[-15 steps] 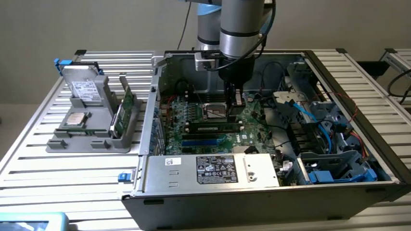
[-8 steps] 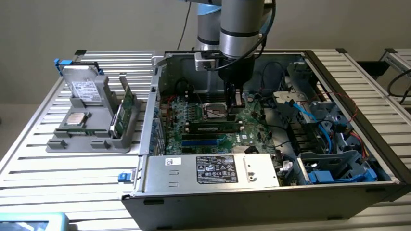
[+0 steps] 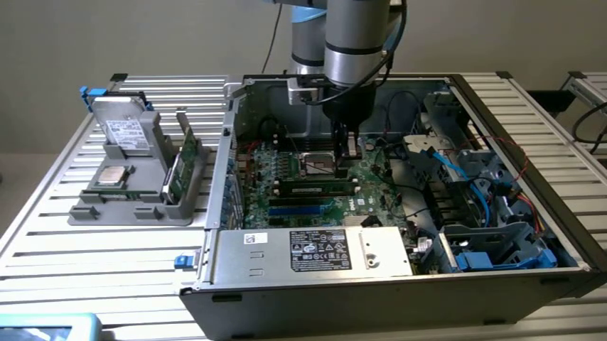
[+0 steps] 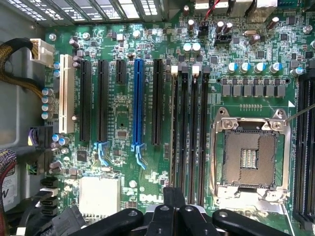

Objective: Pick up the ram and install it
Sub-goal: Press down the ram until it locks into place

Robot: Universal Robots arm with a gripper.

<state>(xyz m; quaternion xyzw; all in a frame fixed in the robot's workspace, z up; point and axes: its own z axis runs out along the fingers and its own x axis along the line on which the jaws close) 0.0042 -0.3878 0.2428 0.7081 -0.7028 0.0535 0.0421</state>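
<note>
1. The ram (image 3: 318, 188), a long narrow green circuit-board stick with a row of black chips, stands on edge in a black memory slot. It is near the empty square silver processor socket (image 3: 318, 168) and runs parallel to the socket's edge. I cannot tell whether it is fully latched.
2. The black two-fingered tool (image 3: 346, 158) hangs just to the exterior view's right of the socket, above that end of the ram. Its fingers are pressed together and pinch nothing that I can see.
3. As a judgement, the stick is light, thin and stiff but fragile. Bending could crack it, and its smooth faces may slip. It is best held across the flat faces near the middle of the upper edge, clear of the contacts.
4. The exterior view gives the ram's broad face and its height above the board. It also takes in the slatted metal bench (image 3: 57, 249), well apart from the socket.
5. The wrist view looks straight down on the slots beside the socket and their white latch clips (image 4: 173, 70). A thin brownish line runs along the slot farthest from the socket, in line with the tool's closed tips. That line is probably the ram's top edge.
</note>
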